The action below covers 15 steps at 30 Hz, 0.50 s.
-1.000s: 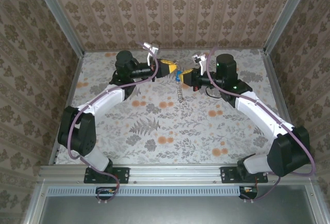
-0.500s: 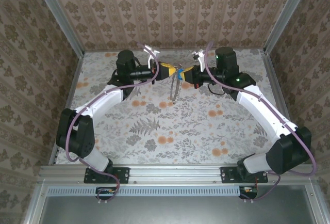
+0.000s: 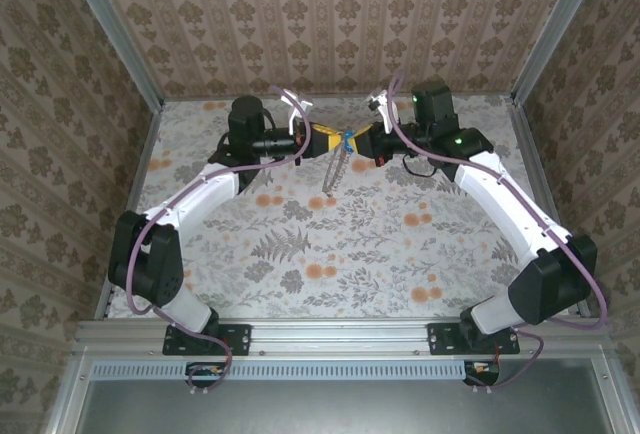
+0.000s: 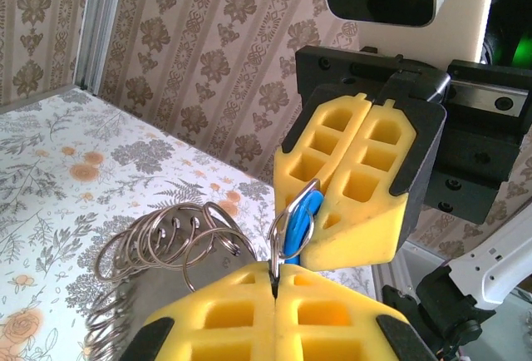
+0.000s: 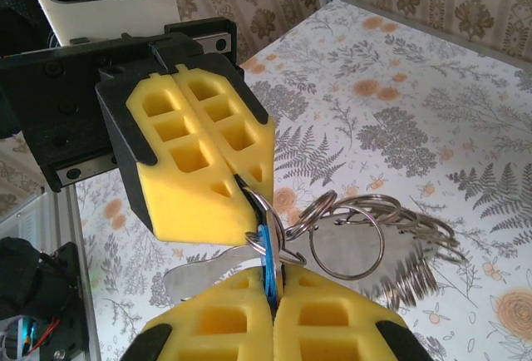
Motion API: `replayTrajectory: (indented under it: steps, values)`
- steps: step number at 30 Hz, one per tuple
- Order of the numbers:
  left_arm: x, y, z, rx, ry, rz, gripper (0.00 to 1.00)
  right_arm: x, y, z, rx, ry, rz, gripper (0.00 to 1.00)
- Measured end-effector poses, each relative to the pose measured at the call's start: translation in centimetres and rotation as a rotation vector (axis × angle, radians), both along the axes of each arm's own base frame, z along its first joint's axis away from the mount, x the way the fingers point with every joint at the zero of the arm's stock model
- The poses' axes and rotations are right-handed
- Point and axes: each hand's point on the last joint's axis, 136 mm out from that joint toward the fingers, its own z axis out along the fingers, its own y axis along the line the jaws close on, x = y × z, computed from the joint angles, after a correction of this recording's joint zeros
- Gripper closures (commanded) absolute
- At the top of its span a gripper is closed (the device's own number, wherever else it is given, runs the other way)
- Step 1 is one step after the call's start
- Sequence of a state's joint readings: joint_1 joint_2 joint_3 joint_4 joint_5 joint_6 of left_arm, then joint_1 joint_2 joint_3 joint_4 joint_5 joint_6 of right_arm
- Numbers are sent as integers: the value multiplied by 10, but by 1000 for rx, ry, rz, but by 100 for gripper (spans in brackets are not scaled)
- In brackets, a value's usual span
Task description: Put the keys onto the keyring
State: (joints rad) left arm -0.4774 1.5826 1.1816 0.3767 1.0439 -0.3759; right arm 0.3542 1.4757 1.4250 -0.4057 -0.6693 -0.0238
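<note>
Both jaws are closed and meet tip to tip in mid-air above the far edge of the floral surface (image 3: 300, 254), near its middle. Left jaws pinch one loop of the brownish-silver chain-like metal keyring (image 3: 335, 172); the rest dangles below. Right jaws grip the tiny blue-headed key set with silvery blades (image 4: 301, 221), touching that loop. Looks like the threading step. Suggest: left stays rigid, right feeds slowly along the loop's curve. Risk: key twisting in the foam pads.
</note>
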Motion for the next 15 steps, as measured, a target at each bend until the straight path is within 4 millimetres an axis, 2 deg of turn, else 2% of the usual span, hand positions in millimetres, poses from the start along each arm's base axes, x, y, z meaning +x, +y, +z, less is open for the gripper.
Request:
replayTrajectory:
  steps: [2,4,8,15]
  values:
    - [1,0,0,4,-2,8,99,1,1,0,0,5,3,100]
    - [3,1,-1,9,-3,22,85,2,1,-1,-2,11,3,100]
    - [6,2,-1,20,3,50,70,6,3,-1,0,22,9,100]
    - [12,18,15,8,-31,129,64,19,7,-2,10,30,24,100]
